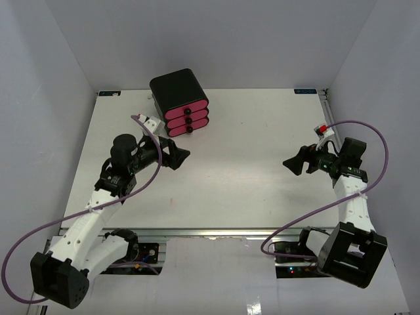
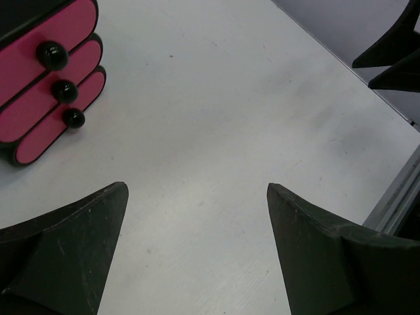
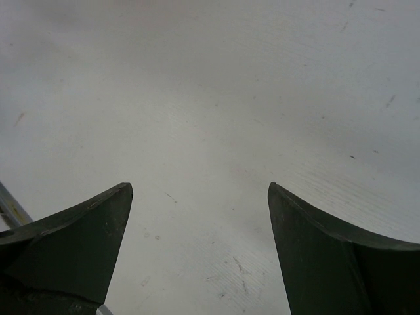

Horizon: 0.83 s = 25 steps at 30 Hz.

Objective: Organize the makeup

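Beside box (image 1: 176, 92), left gripper (image 1: 181, 159) is hovering, jaws wide, empty; right gripper (image 1: 292, 165) is waiting likewise. Drawers (image 1: 187, 119) shut, makeup unseen, probably stowed.

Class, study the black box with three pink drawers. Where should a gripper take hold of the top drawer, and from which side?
Pinch the round black knob at the centre of the top drawer, coming from the front, the side facing the arms. The knob stands proud of the closed pink front, which offers no other edge within the box.
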Available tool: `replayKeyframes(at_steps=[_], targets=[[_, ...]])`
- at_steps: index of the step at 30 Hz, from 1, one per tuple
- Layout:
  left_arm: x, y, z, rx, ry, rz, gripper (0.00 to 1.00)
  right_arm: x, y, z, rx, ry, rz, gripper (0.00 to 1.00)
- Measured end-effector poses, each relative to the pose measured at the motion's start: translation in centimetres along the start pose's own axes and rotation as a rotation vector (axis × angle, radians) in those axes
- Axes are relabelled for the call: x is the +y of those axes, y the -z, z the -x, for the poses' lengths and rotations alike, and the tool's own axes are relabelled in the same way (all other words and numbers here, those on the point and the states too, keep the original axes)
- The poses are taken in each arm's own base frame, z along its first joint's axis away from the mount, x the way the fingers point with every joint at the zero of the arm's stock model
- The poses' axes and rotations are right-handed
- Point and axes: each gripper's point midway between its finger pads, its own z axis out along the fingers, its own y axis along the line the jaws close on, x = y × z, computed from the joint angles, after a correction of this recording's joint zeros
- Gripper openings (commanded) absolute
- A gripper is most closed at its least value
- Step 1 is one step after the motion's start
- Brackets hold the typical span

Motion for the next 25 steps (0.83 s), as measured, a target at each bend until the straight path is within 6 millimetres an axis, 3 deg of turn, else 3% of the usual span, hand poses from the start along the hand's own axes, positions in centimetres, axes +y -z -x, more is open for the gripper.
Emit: replayKeyframes(at_steps=[3,5,15,25], targets=[[0.7,1.9,-3.1,0.025,0.027,0.055,0.98,-0.9,0.7,0.4,-0.002,0.03,-0.083,0.9],[1.1,2.7,-4.1,0.03,0.034,0.09,0.98,-1.5,1.2,0.6,-0.004,0.045,-0.132,0.9],[1.5,3.7,-2.9,-0.028,0.019,0.135,0.98,-3.7,4.3,1.1,-0.066,0.066,-0.341,0.9],[1.5,3.6,-2.9,-0.028,0.027,0.137,0.98,-4.7,5.5,1.9,-0.129,0.011,-0.43,0.9]])
